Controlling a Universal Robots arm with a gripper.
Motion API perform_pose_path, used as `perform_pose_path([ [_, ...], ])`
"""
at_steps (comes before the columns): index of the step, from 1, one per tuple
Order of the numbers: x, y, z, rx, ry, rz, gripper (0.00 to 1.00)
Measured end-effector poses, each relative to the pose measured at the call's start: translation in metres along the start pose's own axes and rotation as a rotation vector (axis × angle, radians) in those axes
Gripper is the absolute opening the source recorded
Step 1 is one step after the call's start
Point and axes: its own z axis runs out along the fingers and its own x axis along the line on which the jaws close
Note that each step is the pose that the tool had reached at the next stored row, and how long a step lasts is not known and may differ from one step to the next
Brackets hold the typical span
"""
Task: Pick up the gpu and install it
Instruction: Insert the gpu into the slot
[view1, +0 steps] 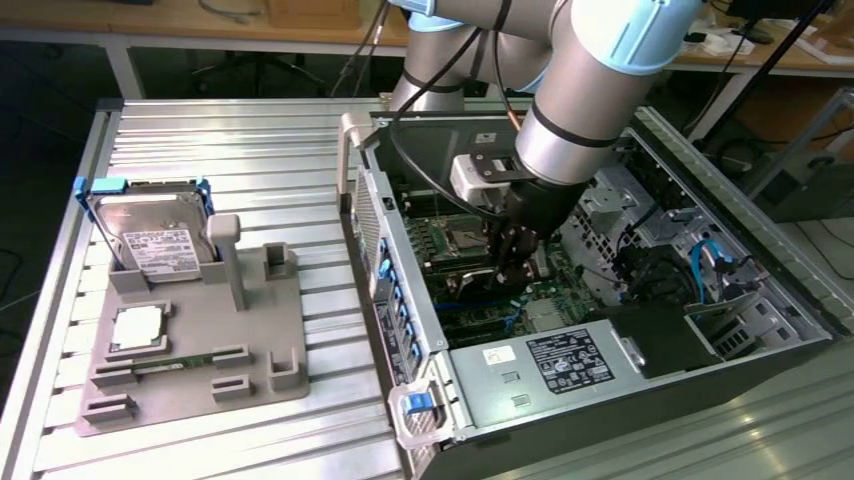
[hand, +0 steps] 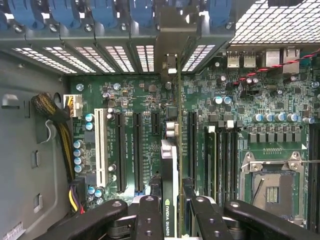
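Note:
My gripper (hand: 172, 212) is shut on the gpu (hand: 171, 150), a thin card seen edge-on with an NVIDIA QUADRO label between the black fingers (hand: 149, 217). The card stands upright over the green motherboard (hand: 260, 100), in line with the long black expansion slots (hand: 137, 150). Its metal bracket end reaches the rear slot openings of the case (hand: 170, 30). In the exterior view the gripper (view1: 514, 268) is lowered inside the open computer case (view1: 587, 370), over the motherboard's middle.
At the exterior view's left a grey fixture (view1: 254, 370) carries a silver hard drive (view1: 154, 240), a processor chip (view1: 138, 330) and a green memory stick (view1: 180, 362). Case walls, a power supply (view1: 567, 362) and cable bundles (hand: 60, 130) surround the gripper.

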Motion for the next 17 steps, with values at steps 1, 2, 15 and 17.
perform_pose_path([
  [1,0.0,0.0,0.0,-0.0002,0.0001,0.0,0.27],
  [2,0.0,0.0,0.0,-0.0003,0.0001,0.0,0.27],
  [15,-0.0026,0.0002,0.0005,-0.0002,-0.0001,0.0,0.27],
  [17,-0.0027,0.0002,0.0005,-0.0001,-0.0001,0.0,0.27],
])
